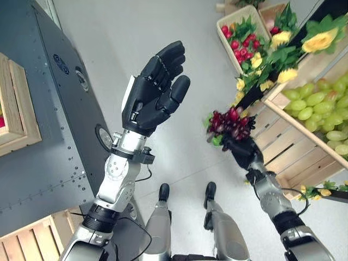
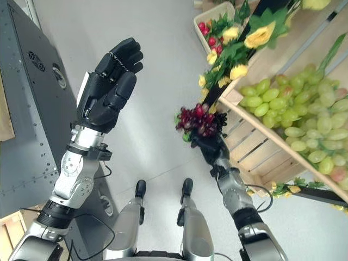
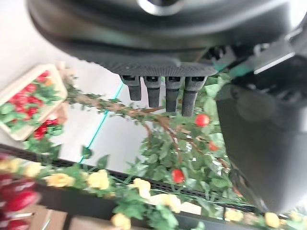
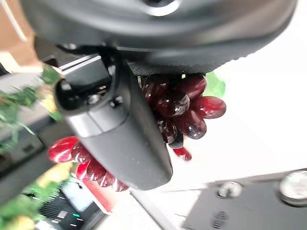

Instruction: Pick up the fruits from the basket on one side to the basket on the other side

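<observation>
Slatted wooden crate (image 1: 296, 144) sits at three o'clock, its tray heaped with green grapes (image 1: 321, 111). Up at one o'clock, a pale basket (image 1: 228, 46) rests on the grey floor (image 1: 136, 38), packed with red fruit (image 1: 239, 46) among green leaves.

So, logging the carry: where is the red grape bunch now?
In the right hand, the red grape bunch is held up beside the wooden crate of green grapes.

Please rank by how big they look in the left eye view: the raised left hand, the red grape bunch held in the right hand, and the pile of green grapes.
1. Left hand, though it is nearer the camera
2. Green grapes, cut off by the picture edge, so unsure against the hand
3. Red grape bunch
</observation>
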### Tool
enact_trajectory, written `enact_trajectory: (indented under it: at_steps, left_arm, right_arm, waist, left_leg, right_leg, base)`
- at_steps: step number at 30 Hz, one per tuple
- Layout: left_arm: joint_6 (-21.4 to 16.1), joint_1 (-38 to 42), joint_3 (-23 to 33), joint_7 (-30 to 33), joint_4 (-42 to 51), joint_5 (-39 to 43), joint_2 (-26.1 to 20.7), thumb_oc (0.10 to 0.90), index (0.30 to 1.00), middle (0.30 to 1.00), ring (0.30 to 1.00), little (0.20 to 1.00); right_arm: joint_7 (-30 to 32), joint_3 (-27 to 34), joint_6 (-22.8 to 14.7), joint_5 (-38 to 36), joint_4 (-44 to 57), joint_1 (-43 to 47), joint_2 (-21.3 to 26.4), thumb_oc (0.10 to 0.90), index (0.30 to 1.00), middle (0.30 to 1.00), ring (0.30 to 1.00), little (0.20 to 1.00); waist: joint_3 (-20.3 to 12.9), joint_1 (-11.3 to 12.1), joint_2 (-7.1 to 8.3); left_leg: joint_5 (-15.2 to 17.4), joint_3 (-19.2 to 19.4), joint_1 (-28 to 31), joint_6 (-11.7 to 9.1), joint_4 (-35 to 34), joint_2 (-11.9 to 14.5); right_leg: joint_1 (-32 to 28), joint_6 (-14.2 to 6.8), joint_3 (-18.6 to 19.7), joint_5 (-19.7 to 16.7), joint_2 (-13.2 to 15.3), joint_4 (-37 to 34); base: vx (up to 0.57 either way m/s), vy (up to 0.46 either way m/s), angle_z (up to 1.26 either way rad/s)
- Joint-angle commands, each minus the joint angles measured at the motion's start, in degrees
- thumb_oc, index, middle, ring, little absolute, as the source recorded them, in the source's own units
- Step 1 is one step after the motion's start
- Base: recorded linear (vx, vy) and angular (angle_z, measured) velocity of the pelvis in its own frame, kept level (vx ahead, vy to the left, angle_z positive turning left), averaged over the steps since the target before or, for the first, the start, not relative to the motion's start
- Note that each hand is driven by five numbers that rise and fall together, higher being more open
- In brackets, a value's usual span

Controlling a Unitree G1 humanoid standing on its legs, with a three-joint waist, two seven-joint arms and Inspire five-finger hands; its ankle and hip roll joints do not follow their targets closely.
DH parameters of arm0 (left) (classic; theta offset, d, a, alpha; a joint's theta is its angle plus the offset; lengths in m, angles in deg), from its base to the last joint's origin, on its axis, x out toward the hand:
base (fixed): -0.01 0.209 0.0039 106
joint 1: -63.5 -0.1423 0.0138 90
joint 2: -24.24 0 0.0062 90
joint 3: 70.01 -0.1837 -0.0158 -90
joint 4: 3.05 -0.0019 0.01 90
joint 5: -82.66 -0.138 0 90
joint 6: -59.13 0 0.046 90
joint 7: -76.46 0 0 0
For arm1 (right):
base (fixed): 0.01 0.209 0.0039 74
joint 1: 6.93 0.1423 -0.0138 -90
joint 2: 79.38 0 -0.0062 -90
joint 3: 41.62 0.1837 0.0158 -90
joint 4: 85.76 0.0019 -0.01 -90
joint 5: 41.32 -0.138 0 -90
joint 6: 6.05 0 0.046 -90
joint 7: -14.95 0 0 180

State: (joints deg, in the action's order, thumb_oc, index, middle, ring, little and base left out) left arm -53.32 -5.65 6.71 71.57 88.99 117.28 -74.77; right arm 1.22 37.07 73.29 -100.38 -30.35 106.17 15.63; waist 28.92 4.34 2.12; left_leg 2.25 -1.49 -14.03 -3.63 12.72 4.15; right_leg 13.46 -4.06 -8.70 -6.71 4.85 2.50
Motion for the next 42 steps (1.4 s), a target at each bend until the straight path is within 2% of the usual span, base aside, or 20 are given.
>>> enact_trajectory:
  at_steps: [1,8,14,17,26,34,42]
  left_arm:
    - [-7.48,4.37,0.24,-0.64,6.17,1.11,-0.35,0.800,0.900,0.900,0.900,0.900]
    - [-7.93,4.77,0.44,-1.05,5.43,1.42,0.13,0.800,0.900,0.900,0.900,0.900]
    - [-8.12,2.77,1.58,-1.54,5.83,1.39,0.63,0.800,0.900,0.900,0.900,0.900]
    - [-8.09,1.23,2.42,-2.38,6.11,1.90,0.04,0.800,0.900,0.900,0.900,0.900]
    - [-7.06,-3.94,4.86,-4.46,7.64,2.51,-1.08,0.800,0.900,0.900,0.900,0.900]
    - [-5.94,-9.57,7.79,-7.34,8.76,3.27,-1.93,0.800,0.900,0.900,0.900,0.900]
    - [-4.07,-12.89,9.12,-9.79,8.93,4.78,-2.79,0.800,0.900,0.900,0.900,0.900]
  right_arm:
    - [0.57,4.47,-10.74,-5.52,6.19,3.08,2.68,0.400,0.300,0.300,0.300,0.300]
    - [1.63,8.29,-14.34,-8.18,6.59,5.30,2.78,0.400,0.300,0.300,0.300,0.300]
    - [0.59,11.32,-13.59,-7.92,8.66,2.96,3.04,0.400,0.300,0.300,0.300,0.300]
    - [0.76,12.74,-13.18,-7.62,9.44,0.38,4.00,0.400,0.300,0.300,0.300,0.300]
    - [-2.82,17.66,-13.12,-14.88,11.92,-7.68,3.23,0.400,0.300,0.300,0.300,0.300]
    - [-6.05,20.76,-13.01,-18.83,16.94,-15.99,-0.88,0.400,0.300,0.300,0.300,0.300]
    - [-2.73,22.94,-13.81,-21.82,16.60,-19.55,-3.56,0.400,0.300,0.300,0.300,0.300]
  waist:
    - [-2.84,1.30,0.42]
    - [-1.43,1.17,-0.21]
    - [-1.64,0.75,-0.48]
    - [-1.82,0.60,-0.06]
    - [-2.58,0.42,1.09]
    - [-4.02,-0.02,2.56]
    - [-5.80,0.31,3.31]
  left_leg:
    - [1.14,-3.02,-5.29,0.66,5.31,-3.18]
    - [1.97,-3.28,-6.31,1.05,7.55,-3.74]
    - [2.17,-2.66,-4.74,0.90,7.41,-3.63]
    - [2.35,-2.25,-4.17,0.69,7.88,-3.26]
    - [2.58,-0.91,-1.97,0.67,8.23,-1.94]
    - [2.48,0.47,0.35,0.28,8.03,-0.52]
    - [2.56,1.53,2.15,-0.33,7.92,0.52]
  right_leg:
    - [1.45,-1.64,-2.21,9.47,2.91,13.89]
    - [2.25,-1.15,-1.97,10.41,2.72,16.10]
    - [0.14,-1.22,-1.57,10.84,2.53,15.36]
    - [-1.05,-1.18,-1.61,10.95,2.35,14.93]
    - [-4.65,-1.43,-1.68,10.94,1.66,13.48]
    - [-8.57,-1.89,-1.97,10.51,0.74,10.96]
    - [-12.06,-2.41,-2.67,10.07,0.06,8.77]
  base:
    - [0.00,0.000,0.00]
    - [0.00,0.005,0.04]
    - [0.05,0.028,0.00]
    - [0.05,-0.002,0.00]
    - [0.07,-0.020,-0.04]
    - [0.08,-0.043,-0.03]
    - [0.08,-0.047,-0.06]
